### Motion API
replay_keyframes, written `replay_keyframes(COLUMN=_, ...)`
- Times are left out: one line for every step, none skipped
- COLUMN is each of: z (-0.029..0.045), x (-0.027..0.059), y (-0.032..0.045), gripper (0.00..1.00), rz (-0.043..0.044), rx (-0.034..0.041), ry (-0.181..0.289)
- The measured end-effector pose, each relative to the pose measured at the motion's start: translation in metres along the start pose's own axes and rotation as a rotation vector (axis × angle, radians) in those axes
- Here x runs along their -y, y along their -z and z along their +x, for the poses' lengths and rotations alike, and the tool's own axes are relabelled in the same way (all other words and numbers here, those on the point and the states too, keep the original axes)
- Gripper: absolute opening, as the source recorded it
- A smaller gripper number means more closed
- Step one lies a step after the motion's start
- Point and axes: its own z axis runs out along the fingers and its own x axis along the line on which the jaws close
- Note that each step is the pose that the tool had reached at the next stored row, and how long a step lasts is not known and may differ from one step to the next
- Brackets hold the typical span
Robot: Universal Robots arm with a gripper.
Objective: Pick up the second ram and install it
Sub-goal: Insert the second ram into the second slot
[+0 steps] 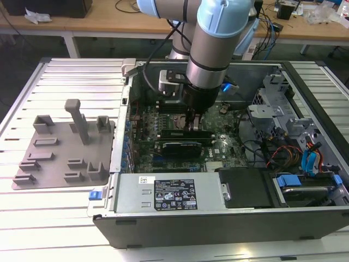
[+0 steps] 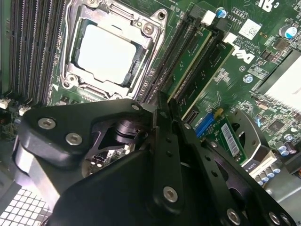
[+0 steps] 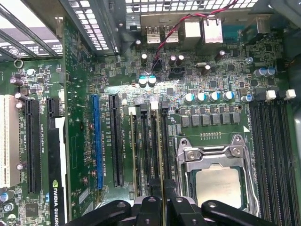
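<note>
The second ram (image 2: 188, 63) stands on edge in a memory slot of the motherboard (image 3: 221, 75), directly under the tip of the pincer (image 2: 165, 104). It appears to be already in its slot rather than carried in the air. Its long axis runs parallel to the side of the CPU socket (image 2: 110, 52), and the stick runs on past the pincer's tip on both sides. So the pincer sits over about the middle of the stick, not over 1 end.

Near it, on the side away from the socket, 1 neighbouring stick (image 2: 211, 70) lies parallel 2 slots over, with a dark slot in between. A dark slot (image 2: 171, 56) runs between the second ram and the socket. Whether that slot is filled is hard to tell.

In the exterior view the pincer (image 1: 193, 123) reaches down into the open case (image 1: 218, 218), with the wider black expansion card (image 1: 182, 146) near it, towards the camera. I cannot tell whether the pincer is clamped on the stick, merely pressing on it, or clear of it.
</note>
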Motion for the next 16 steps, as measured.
replay_keyframes(z=0.0, x=0.0, y=0.0, gripper=0.11, rz=-0.0003, rx=-0.0006, ry=0.006)
replay_keyframes(z=0.0, x=0.0, y=-0.0001, gripper=0.11, rz=-0.0005, rx=-0.0011, ry=0.014)
replay_keyframes(z=0.0, x=0.0, y=-0.0001, gripper=0.11, rz=-0.0005, rx=-0.0014, ry=0.018)
replay_keyframes(z=0.0, x=0.0, y=-0.0001, gripper=0.11, rz=-0.0005, rx=-0.0016, ry=0.019)
replay_keyframes(z=0.0, x=0.0, y=-0.0003, gripper=0.11, rz=-0.0005, rx=-0.0015, ry=0.02)
replay_keyframes(z=-0.0001, x=0.0001, y=-0.001, gripper=0.11, rz=-0.0003, rx=-0.0013, ry=0.02)
replay_keyframes(z=-0.0001, x=0.0002, y=-0.0015, gripper=0.11, rz=-0.0004, rx=-0.0014, ry=0.02)
replay_keyframes(z=-0.0001, x=0.0003, y=-0.0022, gripper=0.11, rz=-0.0006, rx=-0.0018, ry=0.02)
replay_keyframes(z=-0.0001, x=0.0003, y=-0.0033, gripper=0.11, rz=-0.0006, rx=-0.0017, ry=0.02)
replay_keyframes(z=-0.0001, x=0.0004, y=-0.0039, gripper=0.11, rz=-0.0005, rx=-0.0013, ry=0.02)
replay_keyframes(z=-0.0001, x=0.0004, y=-0.004, gripper=0.11, rz=-0.0006, rx=-0.0012, ry=0.02)
replay_keyframes(z=-0.0001, x=0.0009, y=-0.0039, gripper=0.11, rz=-0.0009, rx=-0.0015, ry=0.02)
replay_keyframes(z=-0.0001, x=0.001, y=-0.0039, gripper=0.11, rz=-0.0005, rx=-0.0015, ry=0.02)
replay_keyframes(z=-0.0002, x=0.0011, y=-0.0039, gripper=0.11, rz=-0.0006, rx=-0.0015, ry=0.02)
replay_keyframes(z=-0.0002, x=0.0011, y=-0.0039, gripper=0.11, rz=-0.0006, rx=-0.0015, ry=0.02)
replay_keyframes(z=-0.0002, x=0.0012, y=-0.0041, gripper=0.11, rz=-0.0002, rx=-0.0009, ry=0.02)
